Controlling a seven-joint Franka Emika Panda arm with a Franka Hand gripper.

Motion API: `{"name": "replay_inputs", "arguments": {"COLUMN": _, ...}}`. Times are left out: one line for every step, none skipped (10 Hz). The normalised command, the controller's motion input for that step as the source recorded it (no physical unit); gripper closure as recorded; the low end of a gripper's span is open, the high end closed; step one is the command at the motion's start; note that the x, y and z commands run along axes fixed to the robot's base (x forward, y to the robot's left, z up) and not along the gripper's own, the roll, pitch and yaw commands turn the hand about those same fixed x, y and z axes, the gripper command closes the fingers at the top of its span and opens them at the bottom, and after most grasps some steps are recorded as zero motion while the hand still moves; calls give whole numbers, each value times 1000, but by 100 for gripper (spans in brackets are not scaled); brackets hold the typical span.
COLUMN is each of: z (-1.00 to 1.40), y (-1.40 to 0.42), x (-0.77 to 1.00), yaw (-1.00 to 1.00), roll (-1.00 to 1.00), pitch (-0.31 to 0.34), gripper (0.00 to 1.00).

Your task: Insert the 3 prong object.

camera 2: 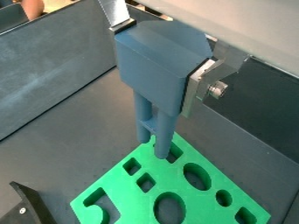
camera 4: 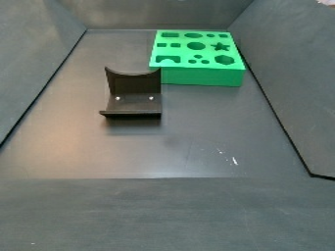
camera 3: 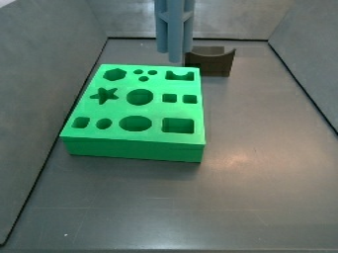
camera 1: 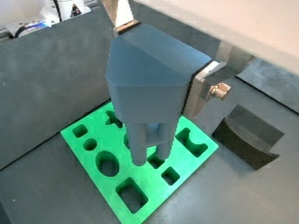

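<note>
Tool (camera 2: pixel 197 83) clamped on the blue 3 prong object (camera 1: pixel 147 87), held upright with prongs pointing down, hanging well above the green shape board (camera 1: pixel 128 188).

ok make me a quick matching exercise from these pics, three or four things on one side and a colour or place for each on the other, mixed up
Things:
1. block
2. prong piece
3. fixture
4. hand

Colour or place:
A. blue-grey, prongs pointing down over the block
B. dark, standing on the floor beside the block
C. green, with shaped holes in its top
D. silver plates clamped on the piece's sides, up above the block

Pairs: 1-C, 2-A, 3-B, 4-D
</note>
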Motion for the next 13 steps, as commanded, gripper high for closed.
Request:
{"name": "replay_inputs", "arguments": {"z": -3, "y": 60, "x": 0, "yaw": 0, "roll": 0, "pitch": 0, "gripper": 100}}
{"name": "replay_inputs", "arguments": {"z": -520, "y": 669, "x": -486, "yaw": -249, "roll": 9, "pitch": -73, "gripper": 100}}
{"name": "replay_inputs", "arguments": {"z": -917, "y": 951, "x": -600, "yaw": 0, "roll": 33, "pitch": -36, "gripper": 100}}
{"name": "replay_inputs", "arguments": {"z": -951, "y": 966, "x": -634, "yaw": 0, "roll": 0, "pitch": -97, "gripper": 100}}
{"name": "replay_inputs", "arguments": {"z": -949, "y": 971, "x": -634, "yaw": 0, "roll": 0, "pitch": -101, "gripper": 100}}
{"name": "replay_inputs", "arguments": {"z": -926, "y": 971, "x": -671, "yaw": 0, "roll": -56, "pitch": -97, "gripper": 100}}
{"name": "replay_inputs", "arguments": {"z": -606, "y": 880, "x": -557, "yaw": 0, "roll": -154, "pitch": -153, "gripper": 100}}
{"name": "replay_inputs", "arguments": {"z": -100, "y": 889, "x": -203, "yaw": 0, "roll": -300, "pitch": -60, "gripper": 100}}
{"name": "replay_inputs", "arguments": {"z": 0, "y": 817, "x": 0, "yaw": 0, "roll": -371, "pitch": 0, "gripper": 100}}
{"name": "replay_inputs", "arguments": {"z": 0, "y": 726, "x": 9, "yaw": 0, "roll": -333, "pitch": 0, "gripper": 100}}
{"name": "replay_inputs", "arguments": {"z": -69, "y": 583, "x": 97, "yaw": 0, "roll": -303, "pitch": 0, "gripper": 100}}
{"name": "replay_inputs", "arguments": {"z": -277, "y": 206, "x": 200, "yaw": -26, "roll": -183, "pitch": 0, "gripper": 100}}
{"name": "replay_inputs", "arguments": {"z": -226, "y": 0, "x": 309, "yaw": -140, "roll": -81, "pitch": 0, "gripper": 100}}
